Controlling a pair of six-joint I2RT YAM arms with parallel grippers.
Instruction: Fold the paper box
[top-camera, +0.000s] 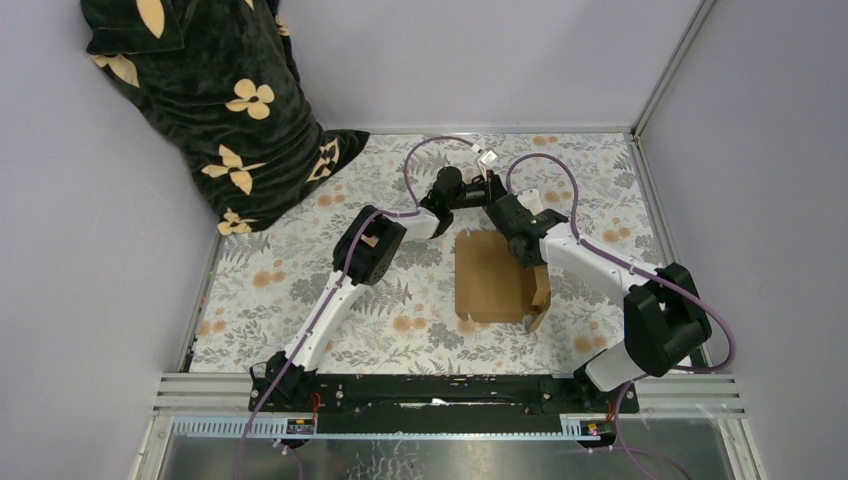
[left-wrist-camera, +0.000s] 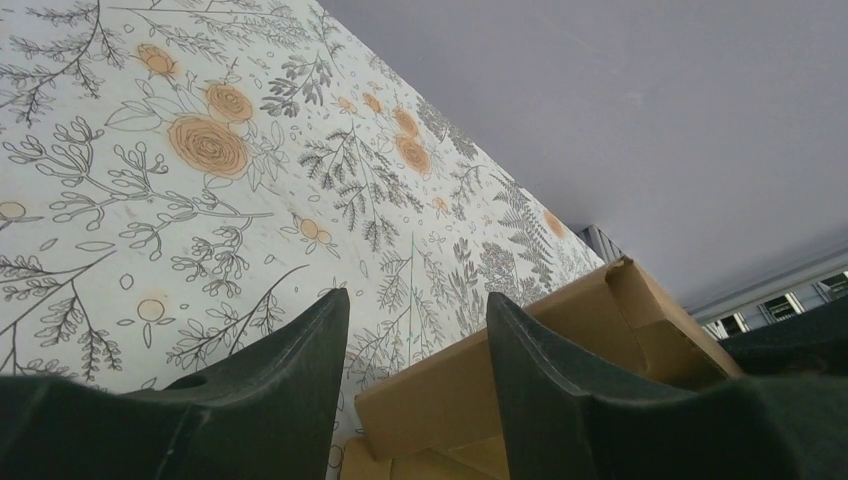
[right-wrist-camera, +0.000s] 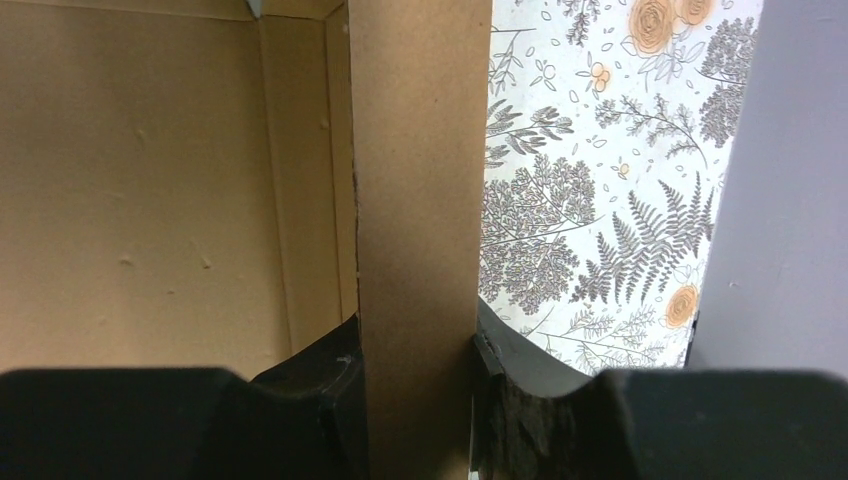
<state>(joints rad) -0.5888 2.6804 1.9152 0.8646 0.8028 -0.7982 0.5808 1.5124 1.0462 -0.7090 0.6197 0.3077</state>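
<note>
Spread with floral cloth, the table (top-camera: 300, 290). Lying right of centre on it, the paper box (top-camera: 490, 280), base flat, right wall raised. Pinched on that right wall near its far end, the right gripper (right-wrist-camera: 415, 350), clamped snug on cardboard. Hovering just beyond the far edge, the left gripper (left-wrist-camera: 415, 330), jaws spread around nothing, possibly brushing the far flap; hard to tell. To do this well: hold the right wall upright without crushing, slide the left under the far flap, then lift along the crease, squarely.
</note>
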